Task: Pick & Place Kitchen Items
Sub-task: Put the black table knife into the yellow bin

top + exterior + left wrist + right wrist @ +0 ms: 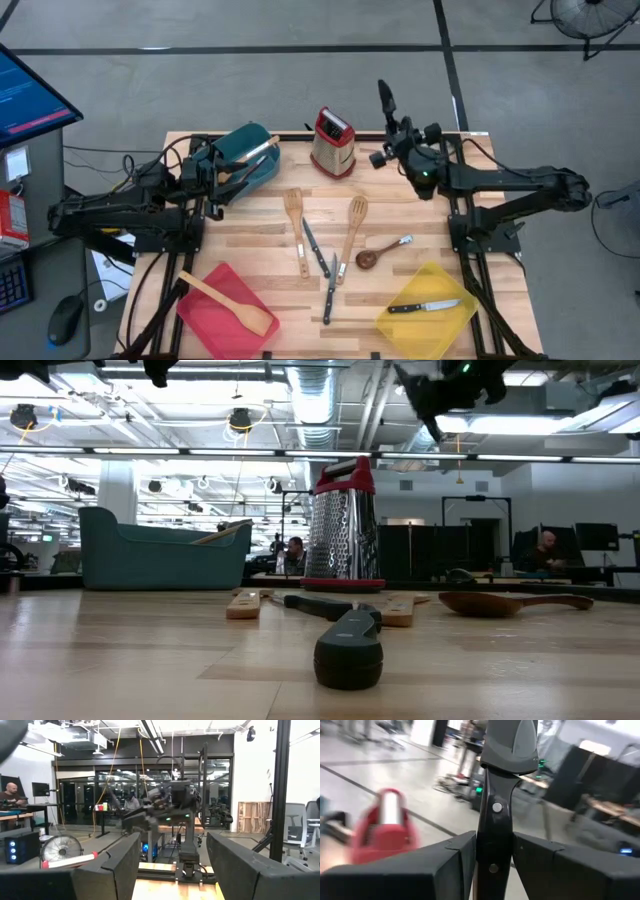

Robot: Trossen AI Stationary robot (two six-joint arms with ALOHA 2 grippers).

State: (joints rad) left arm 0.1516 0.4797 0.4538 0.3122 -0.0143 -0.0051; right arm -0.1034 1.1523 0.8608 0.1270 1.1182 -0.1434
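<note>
My right gripper hangs high over the table's far edge, just right of the red-topped steel grater, shut on a black-handled knife. My left gripper waits open beside the teal bin; nothing is between its fingers. Lying flat on the table are two slotted wooden spatulas, a dark wooden spoon and two knives. My right gripper pinches the knife's black riveted handle between its two fingers. The handle stands across the fingers, and its grey butt end points up. The knife is lifted clear of the table. The gripper hides its blade.
A wooden utensil lies in the teal bin. The red bin at the near left holds a wooden spatula. The yellow bin at the near right holds a knife. People sit at desks in the room beyond.
</note>
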